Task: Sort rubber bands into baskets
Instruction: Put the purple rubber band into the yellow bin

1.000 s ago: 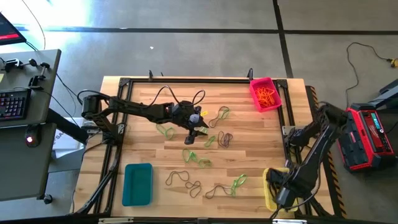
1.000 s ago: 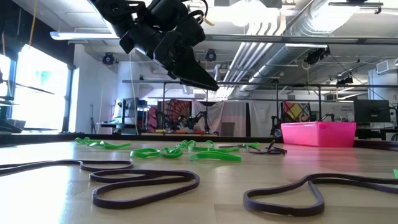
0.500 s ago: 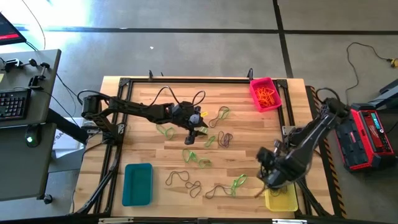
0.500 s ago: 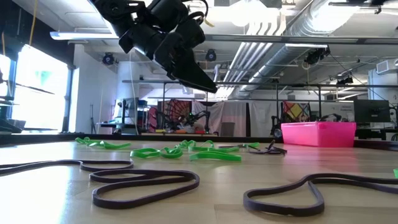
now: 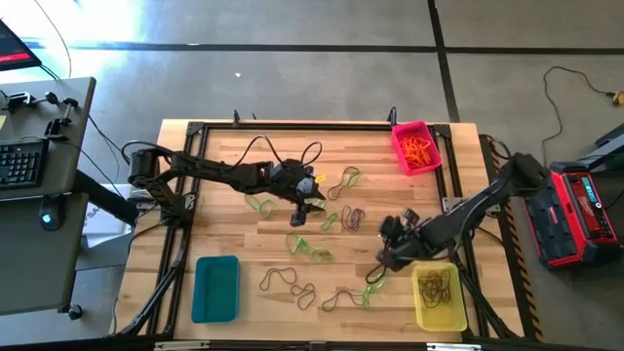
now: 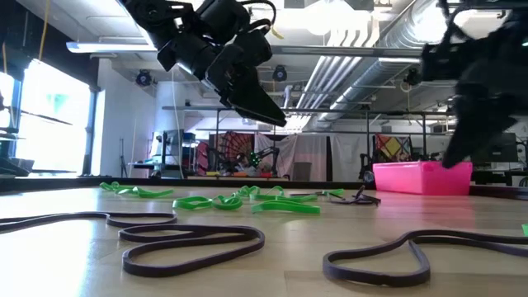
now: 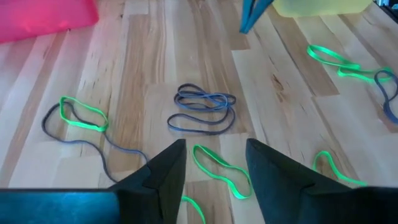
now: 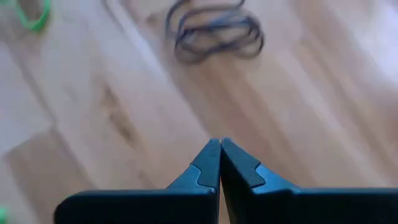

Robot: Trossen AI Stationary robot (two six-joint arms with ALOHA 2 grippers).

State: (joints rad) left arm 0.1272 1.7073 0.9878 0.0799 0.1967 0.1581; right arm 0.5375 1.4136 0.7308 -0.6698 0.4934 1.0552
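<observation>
Rubber bands [image 5: 310, 246], green and dark, lay scattered over the middle of the desk [image 5: 224, 156]; orange ones filled the pink basket [image 5: 415, 146], dark ones the yellow basket [image 5: 439, 295]; the left pincer [image 5: 314, 206] hovered apart above a green band; the right pincer [image 5: 382, 259] was pressed together, empty.

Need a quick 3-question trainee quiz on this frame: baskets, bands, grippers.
1. True or false: the teal basket holds bands.
2. Which basket holds the orange bands? A pink B yellow C teal
3. Fill in: the right gripper is ___, with nothing between its fingers.

Key: 1 false, it shows none. 2 A, the pink basket. 3 shut. The left gripper is open over a green band.
</observation>
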